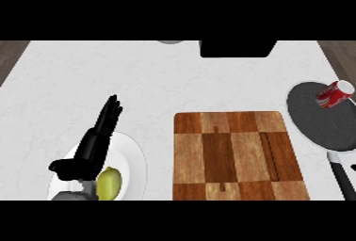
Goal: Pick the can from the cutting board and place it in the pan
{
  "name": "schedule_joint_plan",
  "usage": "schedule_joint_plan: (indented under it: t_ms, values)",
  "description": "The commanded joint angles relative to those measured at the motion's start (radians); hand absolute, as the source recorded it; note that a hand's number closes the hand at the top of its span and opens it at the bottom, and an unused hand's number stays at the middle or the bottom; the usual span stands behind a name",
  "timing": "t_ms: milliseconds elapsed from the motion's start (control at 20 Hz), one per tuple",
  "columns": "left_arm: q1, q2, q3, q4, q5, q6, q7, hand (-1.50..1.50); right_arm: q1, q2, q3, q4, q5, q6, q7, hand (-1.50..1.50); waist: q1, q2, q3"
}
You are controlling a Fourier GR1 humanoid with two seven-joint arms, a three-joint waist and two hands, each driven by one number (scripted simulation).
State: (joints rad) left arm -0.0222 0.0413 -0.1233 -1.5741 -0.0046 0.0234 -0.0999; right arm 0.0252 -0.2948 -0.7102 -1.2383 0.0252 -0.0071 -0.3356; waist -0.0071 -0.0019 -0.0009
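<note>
A red and white can (334,94) lies tilted on its side in the dark round pan (321,117) at the right edge. The pan's black handle (344,178) runs down toward the lower right. The wooden checkered cutting board (237,154) lies just left of the pan with nothing on it. My left hand (94,141) is at the lower left, fingers straight and pointing away from me, over the white plate; it holds nothing. My right hand does not show.
A white plate (134,162) at the lower left carries a yellow-green fruit (109,183) beside my left wrist. A black block (237,48) sits at the counter's far edge, with a grey round object (170,42) to its left.
</note>
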Motion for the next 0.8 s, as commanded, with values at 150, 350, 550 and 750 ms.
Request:
schedule_joint_plan:
  t_ms: [150,350,550,750]
  values:
    - [-0.051,0.019,0.071,0.115,0.029,-0.052,-0.070,0.00,0.046,0.016,0.049,-0.079,0.021,-0.036,0.034,-1.50,0.005,0.002,0.001]
    - [0.027,-0.011,0.000,-0.058,0.000,-0.024,0.025,0.00,0.133,0.055,0.054,-0.166,0.039,-0.054,0.058,-1.50,0.005,0.001,0.001]
    - [-0.032,0.009,0.044,-0.014,0.008,-0.042,0.035,0.00,0.159,0.040,0.053,-0.247,0.026,-0.040,0.128,-1.50,0.004,0.001,0.001]
    - [-0.009,-0.037,0.007,0.046,-0.029,-0.019,-0.042,0.00,0.114,0.040,0.078,-0.166,0.097,-0.113,0.061,-1.50,0.005,0.002,0.001]
